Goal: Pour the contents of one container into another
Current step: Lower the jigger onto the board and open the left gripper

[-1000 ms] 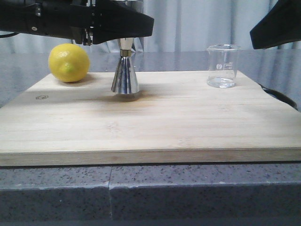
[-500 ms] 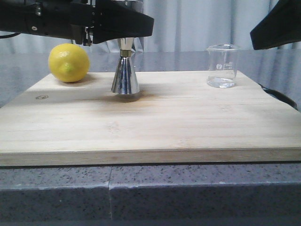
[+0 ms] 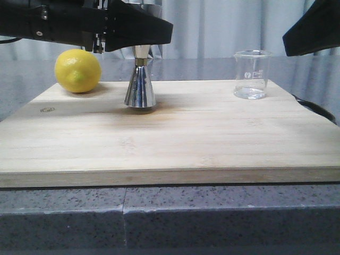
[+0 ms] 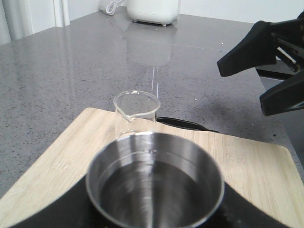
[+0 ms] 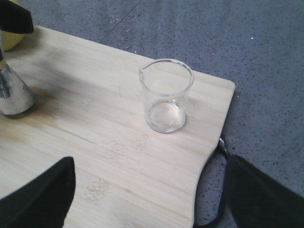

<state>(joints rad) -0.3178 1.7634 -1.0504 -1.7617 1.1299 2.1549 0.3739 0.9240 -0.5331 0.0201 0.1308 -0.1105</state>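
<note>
While the steel double jigger (image 3: 140, 85) stands upright on the bamboo cutting board (image 3: 175, 138), its upper cup is enclosed by the left gripper (image 3: 139, 33), whose black fingers are seen on either side of the rim in the left wrist view; the jigger appears to be clasped there, its base resting on or just off the board, and which cannot be told. Inside the upper cup, clear liquid seems to be held, though that is judged from reflections only. The glass beaker (image 3: 253, 74) is set near the board's far right corner, well apart from the jigger, upright, with its pouring lip turned toward the jigger's side; it looks nearly empty. A lemon (image 3: 77, 70) lies at the far left of the board, near the jigger but not touching it.

The right gripper (image 5: 147, 199) is held above the board near the beaker with its fingers spread wide and nothing between them.

The step in hand is judged to be the setting down and release of the jigger. For the next move, the left fingers would need to be opened and the jigger left standing on the board.
</note>
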